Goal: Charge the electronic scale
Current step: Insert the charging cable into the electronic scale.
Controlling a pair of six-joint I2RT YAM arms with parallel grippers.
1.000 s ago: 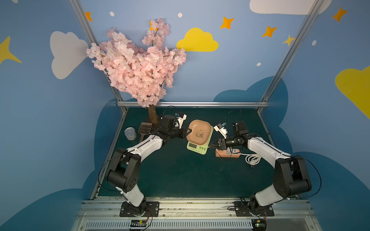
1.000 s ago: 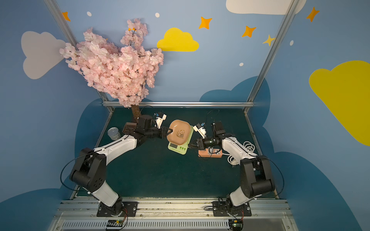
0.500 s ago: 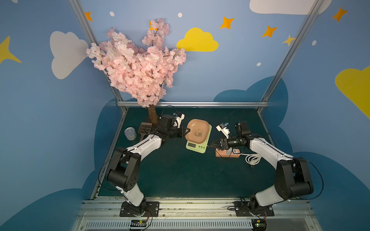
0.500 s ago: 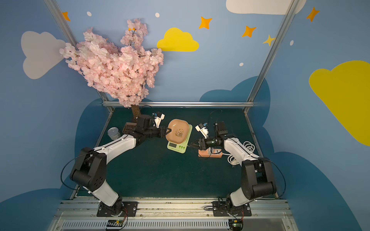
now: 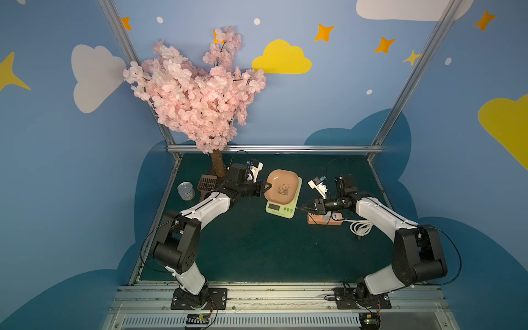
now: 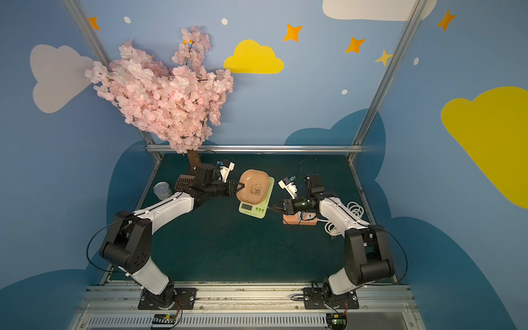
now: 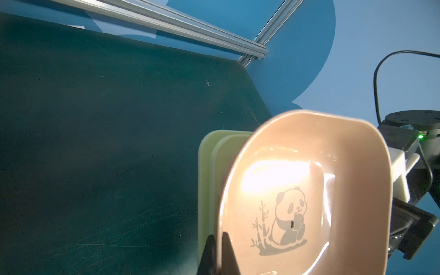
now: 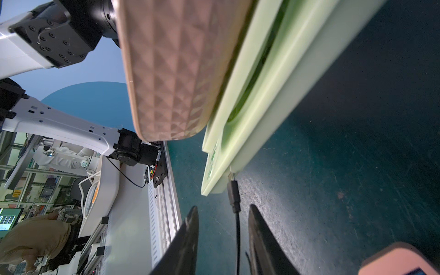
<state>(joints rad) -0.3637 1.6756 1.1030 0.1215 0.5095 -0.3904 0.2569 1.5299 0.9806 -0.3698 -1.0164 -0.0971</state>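
**A:** Where is the electronic scale (image 5: 281,207)?

**B:** On the counter (image 5: 257,251), toward 12 o'clock from its middle, with the panda dish (image 5: 283,187) on top. The left claw (image 7: 217,238) is pinched tight on the dish's 9 o'clock rim.

**A:** And the other side?

**B:** The right claw (image 8: 223,208) sits at the scale's 4 o'clock corner. Its jaws are parted, and the black cable (image 8: 237,235) runs between them, touching neither. The plug (image 8: 232,192) has its metal tip at the scale's side edge. I can't tell whether it is seated.

**A:** So how should the plug go in?

**B:** I'd close on the plug's stiff body, not the thin cable, which would buckle. Square it to the port and press gently toward 9 o'clock. The dish is only a loose brace and may slide off the scale, so push lightly. Avoid dragging the power strip (image 5: 324,221), which lies just beside the claw at 4 o'clock.
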